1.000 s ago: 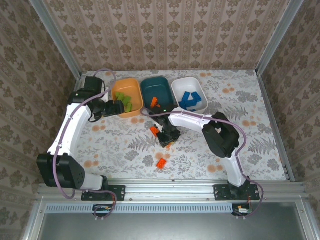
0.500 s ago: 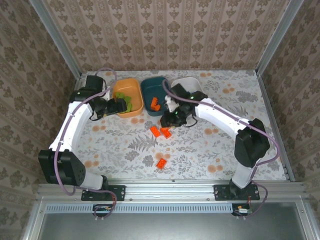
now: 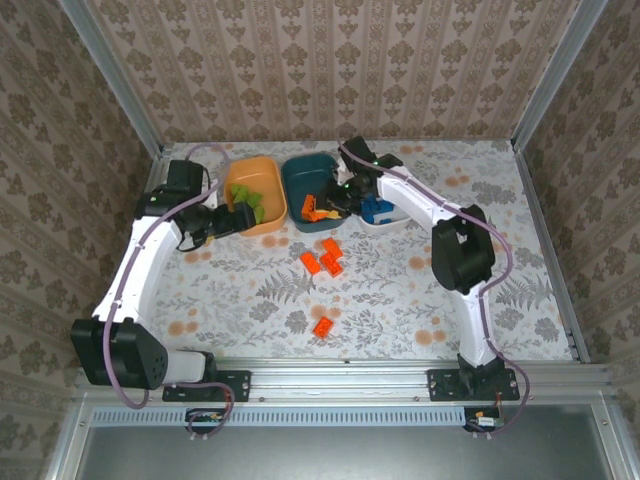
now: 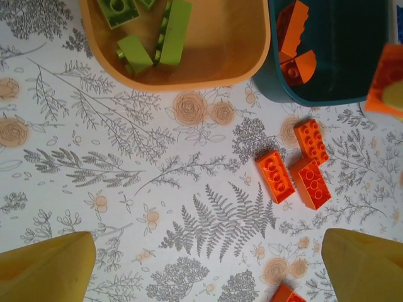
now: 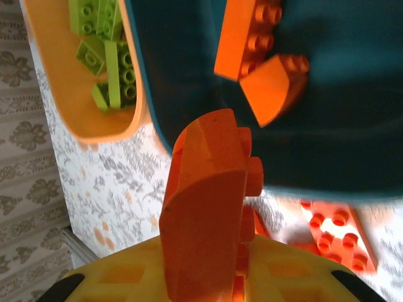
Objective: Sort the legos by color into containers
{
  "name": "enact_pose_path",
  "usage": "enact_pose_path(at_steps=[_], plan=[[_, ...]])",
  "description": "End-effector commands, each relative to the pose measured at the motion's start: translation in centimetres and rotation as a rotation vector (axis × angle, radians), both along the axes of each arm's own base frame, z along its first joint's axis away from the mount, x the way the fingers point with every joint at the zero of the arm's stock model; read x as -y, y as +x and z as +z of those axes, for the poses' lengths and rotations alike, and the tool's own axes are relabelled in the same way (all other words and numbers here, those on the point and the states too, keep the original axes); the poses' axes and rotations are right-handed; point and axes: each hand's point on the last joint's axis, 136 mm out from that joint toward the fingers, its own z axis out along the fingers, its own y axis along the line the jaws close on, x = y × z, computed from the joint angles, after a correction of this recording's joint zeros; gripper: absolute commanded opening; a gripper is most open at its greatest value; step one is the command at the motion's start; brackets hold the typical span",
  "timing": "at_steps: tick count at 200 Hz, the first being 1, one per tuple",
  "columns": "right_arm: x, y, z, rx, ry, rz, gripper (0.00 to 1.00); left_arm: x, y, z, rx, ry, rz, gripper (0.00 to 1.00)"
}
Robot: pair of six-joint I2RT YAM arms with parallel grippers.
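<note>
The right end effector point(image 5: 208, 277) is clamped on an orange lego brick point(image 5: 204, 214) and holds it on end at the near rim of the dark teal bowl point(image 5: 352, 126). This is evidently because two orange bricks point(image 5: 245, 38) lie inside and this bowl collects that colour. The left end effector point(image 4: 201, 270) hangs with its jaws spread wide and empty over the floral worktop point(image 4: 126, 163), beside the orange bowl point(image 4: 189, 78) holding the lime green bricks point(image 4: 173, 31). It looks down on three loose orange bricks point(image 4: 274, 176), likely its next pick.
</note>
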Motion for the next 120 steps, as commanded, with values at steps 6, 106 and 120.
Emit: enact_pose_path(at_steps=[6,106,120], plan=[[0.0,1.8,-0.8,-0.037,-0.006,-0.029,0.35,0.6,-1.3,0.0,-0.017,-0.016,-0.016,0.97],[0.6,2.8,2.2,0.031,-0.012,-0.018,0.61,4.1,-2.1,-1.0,-0.035,0.055,-0.204,1.00],[1.4,2.2,3.8,0.063,-0.011,-0.021,0.62,5.3,-2.3,-0.9,-0.027,0.080,-0.262,1.00]])
